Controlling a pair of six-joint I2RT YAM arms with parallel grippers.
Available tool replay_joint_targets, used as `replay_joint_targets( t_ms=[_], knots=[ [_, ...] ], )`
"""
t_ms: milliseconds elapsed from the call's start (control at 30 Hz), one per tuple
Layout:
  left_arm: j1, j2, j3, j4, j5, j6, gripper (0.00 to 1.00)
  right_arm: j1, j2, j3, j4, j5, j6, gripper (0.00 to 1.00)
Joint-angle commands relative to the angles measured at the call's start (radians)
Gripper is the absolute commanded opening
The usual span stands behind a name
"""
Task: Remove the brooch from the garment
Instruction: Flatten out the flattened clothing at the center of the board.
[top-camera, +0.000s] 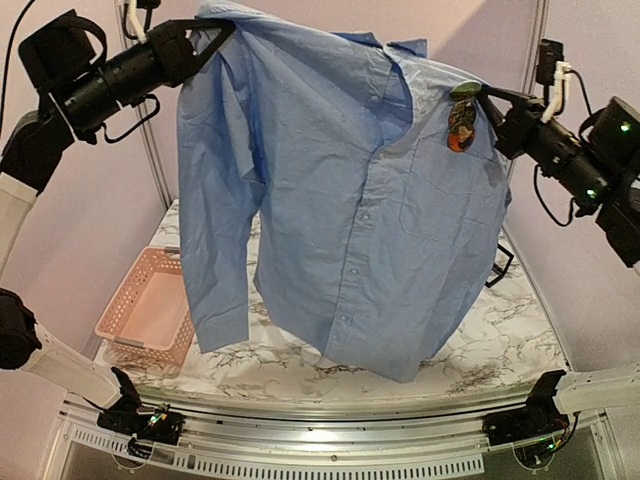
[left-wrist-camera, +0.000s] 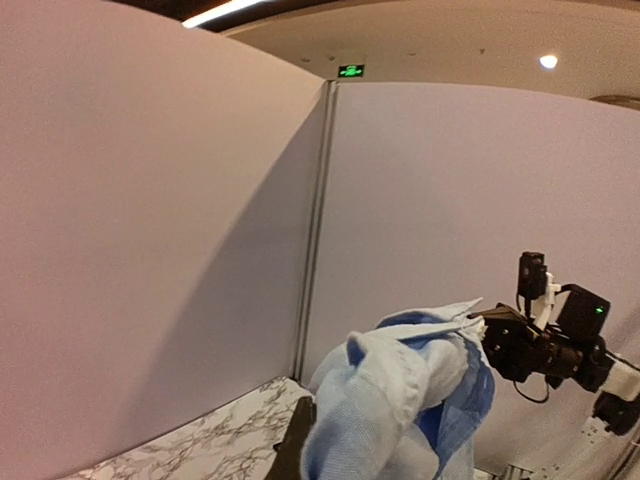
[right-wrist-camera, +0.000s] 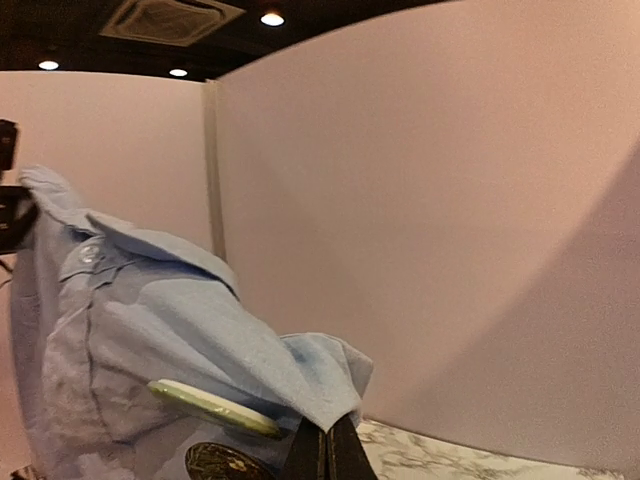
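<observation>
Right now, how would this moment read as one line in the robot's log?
shirt: hung between both arms | left jaws: shut on shirt | right jaws: shut on shirt beside brooch | brooch: not yet removed

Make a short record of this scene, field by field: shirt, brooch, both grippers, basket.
shirt: light blue, held up between both arms, hanging down to the table
brooch: pinned on the shirt's chest, not yet removed
left gripper: shut on the shirt at one shoulder
right gripper: shut on shirt fabric right beside the brooch
basket: pink, on the table's left side, nothing seen inside
</observation>
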Motion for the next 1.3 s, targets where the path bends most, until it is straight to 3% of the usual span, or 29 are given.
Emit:
replay_joint_targets(
  t_ms=[0,167,333,400,500,600,667,867,1267],
  knots=[
    [0.105,0.118,-0.055,0.013,-0.089,-0.043,0.0,-0.021,0.149,-0.045,0.081,0.389,-0.006,0.0],
    [0.257,0.315,-0.089,0.057,-0.063,-0.065,0.0,-0.168,0.32,-0.102,0.216,0.229,0.109,0.0],
    [0.366,0.676,0.095,-0.062,-0.028,-0.096,0.0,-0.244,0.653,0.03,0.249,0.066,0.139,0.0],
    [0.383,0.811,0.189,-0.142,-0.024,-0.101,0.25,-0.249,0.771,0.11,0.22,0.028,0.137,0.1],
    [0.38,0.905,0.267,-0.206,-0.022,-0.081,0.7,-0.249,0.907,0.207,0.133,-0.023,0.132,0.45],
    [0.373,0.868,0.215,-0.191,-0.04,-0.076,0.93,-0.25,0.953,0.21,0.1,-0.031,0.145,0.77],
    [0.37,0.808,0.154,-0.175,-0.044,-0.083,0.98,-0.25,0.943,0.187,0.093,-0.032,0.162,0.83],
    [0.331,0.565,-0.176,-0.017,-0.029,-0.145,1.0,-0.243,0.788,0.021,0.093,-0.154,0.225,0.89],
    [0.174,0.238,-0.732,0.034,-0.154,-0.28,1.0,-0.161,0.488,-0.262,-0.043,-0.133,0.395,0.9]
  ],
)
